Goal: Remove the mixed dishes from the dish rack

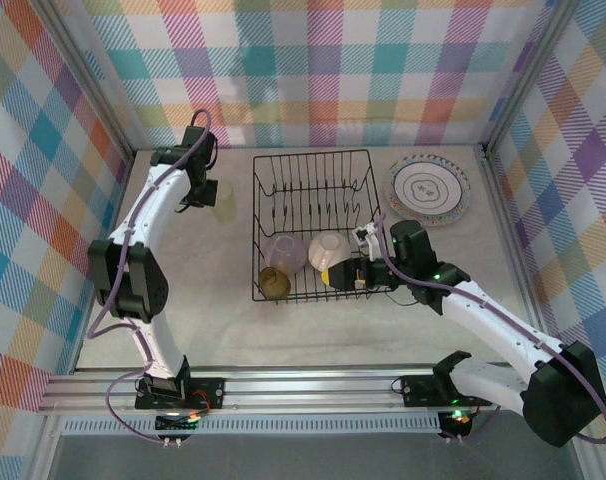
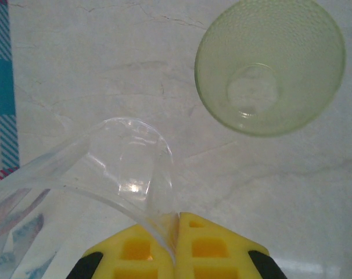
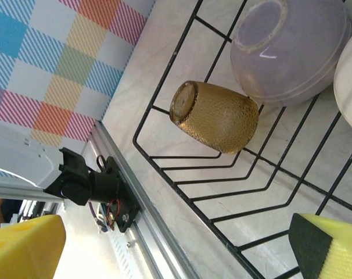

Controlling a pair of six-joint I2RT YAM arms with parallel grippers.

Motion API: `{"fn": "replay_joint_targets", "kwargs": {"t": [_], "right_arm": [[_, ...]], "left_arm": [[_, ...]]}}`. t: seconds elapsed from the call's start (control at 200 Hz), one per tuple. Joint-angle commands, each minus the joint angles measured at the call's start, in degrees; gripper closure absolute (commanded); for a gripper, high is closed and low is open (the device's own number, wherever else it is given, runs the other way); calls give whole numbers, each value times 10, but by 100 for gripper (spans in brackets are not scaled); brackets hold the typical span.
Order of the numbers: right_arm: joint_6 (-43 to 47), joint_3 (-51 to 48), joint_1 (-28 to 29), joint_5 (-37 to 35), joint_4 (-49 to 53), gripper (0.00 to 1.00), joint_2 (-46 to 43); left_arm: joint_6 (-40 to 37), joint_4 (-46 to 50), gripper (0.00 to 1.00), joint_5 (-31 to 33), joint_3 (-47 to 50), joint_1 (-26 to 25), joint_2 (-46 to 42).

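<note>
Left gripper (image 2: pixel 177 221) pinches, fingers pressed together, the thin wall of a clear plastic cup (image 2: pixel 126 168) over the pale table (image 2: pixel 77 70). Such a small hold could slip, or the cup could knock the pale yellow-green cup (image 2: pixel 269 64) standing near. Right gripper (image 3: pixel 176 244), spread wide, hangs over the black wire dish rack (image 1: pixel 311 154), where an amber textured cup (image 3: pixel 216 116) stands upside down beside a lavender bowl (image 3: pixel 289 49); wires may catch a finger.

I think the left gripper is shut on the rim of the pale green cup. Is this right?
Not quite: the left gripper is shut on the rim of the clear cup; the pale green cup stands free beside it. The left wrist view shows this.
</note>
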State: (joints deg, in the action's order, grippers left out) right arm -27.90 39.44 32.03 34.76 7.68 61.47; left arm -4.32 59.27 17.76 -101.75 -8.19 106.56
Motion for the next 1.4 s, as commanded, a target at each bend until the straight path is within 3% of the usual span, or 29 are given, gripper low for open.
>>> {"fn": "replay_joint_targets", "kwargs": {"t": [0.0, 0.215, 0.685, 1.175, 1.395], "right_arm": [[17, 19, 7, -8, 11, 1, 6], [19, 23, 24, -27, 22, 1, 13], [37, 50, 62, -49, 51, 1, 42], [38, 54, 73, -55, 49, 1, 54], [41, 52, 74, -56, 51, 1, 52]], "left_arm": [[0, 9, 100, -18, -48, 20, 45], [2, 25, 100, -35, -127, 43, 134], [18, 32, 100, -110, -208, 82, 234], [30, 39, 100, -134, -226, 82, 266], [35, 42, 91, -138, -230, 82, 268]]}}
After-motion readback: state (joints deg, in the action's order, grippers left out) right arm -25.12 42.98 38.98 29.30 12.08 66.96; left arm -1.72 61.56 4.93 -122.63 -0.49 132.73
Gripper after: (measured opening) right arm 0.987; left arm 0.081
